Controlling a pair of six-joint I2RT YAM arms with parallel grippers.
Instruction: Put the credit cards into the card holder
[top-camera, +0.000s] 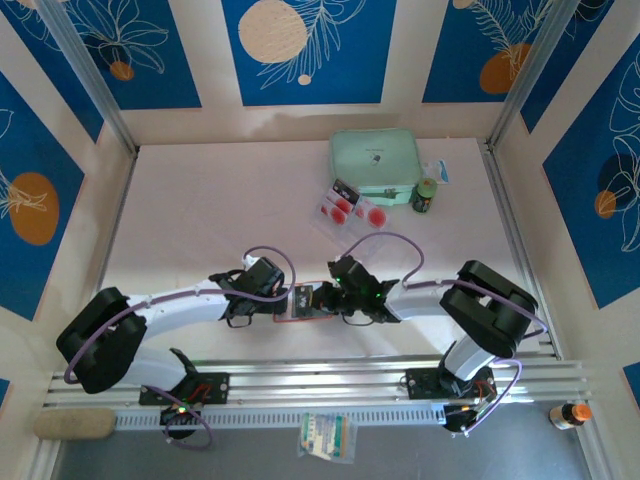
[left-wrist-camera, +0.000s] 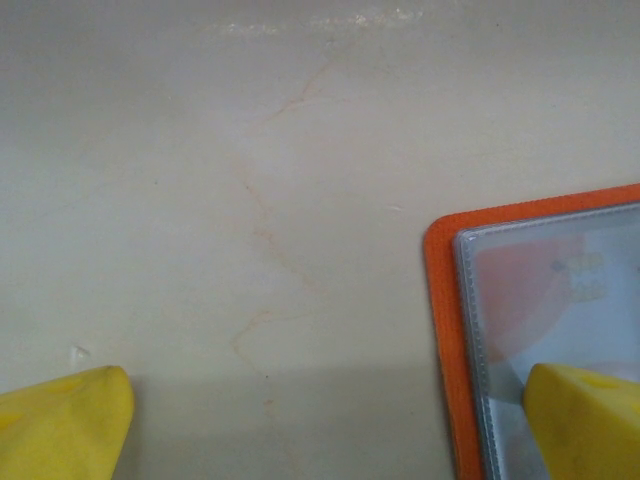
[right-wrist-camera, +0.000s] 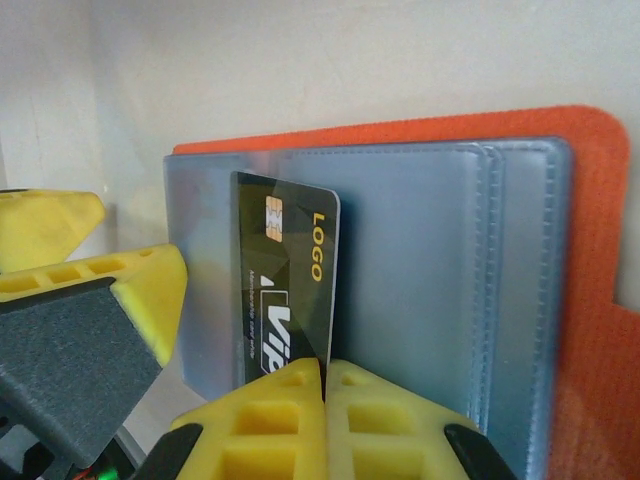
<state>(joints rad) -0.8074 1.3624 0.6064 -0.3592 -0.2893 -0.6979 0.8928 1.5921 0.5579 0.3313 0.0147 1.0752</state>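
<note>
- Our right gripper (right-wrist-camera: 325, 378) pinches a card (right-wrist-camera: 285, 285) by its short edge, upright against the holder (right-wrist-camera: 590, 300).
- Our left gripper (left-wrist-camera: 330, 405) is spread wide, one finger (left-wrist-camera: 585, 420) on the holder.
- The card looks stiff, thin and slick; we'd hold the edges.

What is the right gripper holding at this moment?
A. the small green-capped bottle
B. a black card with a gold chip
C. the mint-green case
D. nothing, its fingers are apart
B: in the right wrist view, the right gripper is closed on the lower edge of the black card, in front of the clear sleeves of the orange card holder.
</note>
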